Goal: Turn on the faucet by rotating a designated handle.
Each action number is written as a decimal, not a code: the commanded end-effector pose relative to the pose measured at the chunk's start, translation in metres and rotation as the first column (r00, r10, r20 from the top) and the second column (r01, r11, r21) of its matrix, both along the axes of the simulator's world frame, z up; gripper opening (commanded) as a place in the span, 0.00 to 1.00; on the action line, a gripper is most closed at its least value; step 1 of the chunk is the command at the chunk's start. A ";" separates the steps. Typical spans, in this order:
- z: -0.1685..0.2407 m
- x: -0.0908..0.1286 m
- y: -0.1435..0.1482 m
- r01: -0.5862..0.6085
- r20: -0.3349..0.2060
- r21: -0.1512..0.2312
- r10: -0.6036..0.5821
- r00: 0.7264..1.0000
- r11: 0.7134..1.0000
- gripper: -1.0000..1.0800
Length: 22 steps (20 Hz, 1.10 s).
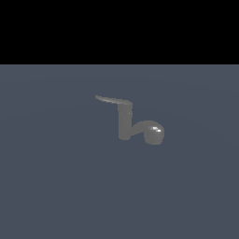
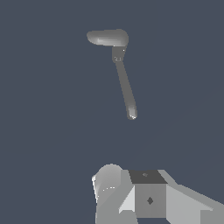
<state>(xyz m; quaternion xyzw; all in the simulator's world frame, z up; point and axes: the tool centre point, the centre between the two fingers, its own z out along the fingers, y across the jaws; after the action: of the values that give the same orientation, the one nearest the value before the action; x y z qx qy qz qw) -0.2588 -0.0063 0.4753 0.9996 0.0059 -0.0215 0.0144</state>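
In the exterior view the faucet (image 1: 125, 122) stands alone on the flat grey-blue floor: an upright dull grey post with a short arm ending in a glossy bulb (image 1: 154, 132) toward the exterior view's right. The handle (image 1: 112, 100), a thin curved lever, sticks out from the post's top toward the exterior view's left. The wrist view shows the faucet (image 2: 117, 51) from above, with the handle (image 2: 126, 89) as a long slim bar and the thicker arm (image 2: 107, 37) at its upper end. Grey parts of my gripper (image 2: 144, 194) fill that picture's edge, well apart from the handle. Its fingertips are not distinguishable.
Only the plain grey-blue floor (image 1: 56, 186) surrounds the faucet. A black band lies beyond the floor's far edge in the exterior view. The arm does not appear in the exterior view.
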 end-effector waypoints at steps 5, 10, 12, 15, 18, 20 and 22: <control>-0.002 0.001 -0.001 -0.003 -0.006 0.010 0.003 1.000 1.000 0.00; -0.007 0.004 -0.004 -0.008 -0.019 0.034 0.009 1.000 0.999 0.00; -0.008 0.004 -0.004 -0.009 -0.019 0.035 0.009 1.000 0.999 0.00; -0.007 0.004 -0.004 -0.008 -0.019 0.034 0.008 1.000 0.999 0.00; -0.008 0.007 -0.003 0.000 -0.019 0.037 0.000 1.000 0.999 0.00; -0.009 0.010 -0.003 0.011 -0.019 0.041 -0.010 1.000 0.999 0.00; -0.010 0.015 -0.002 0.025 -0.019 0.047 -0.024 1.000 0.999 0.00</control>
<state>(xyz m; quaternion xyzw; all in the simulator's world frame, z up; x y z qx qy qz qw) -0.2473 -0.0088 0.4661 0.9995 -0.0010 -0.0305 -0.0073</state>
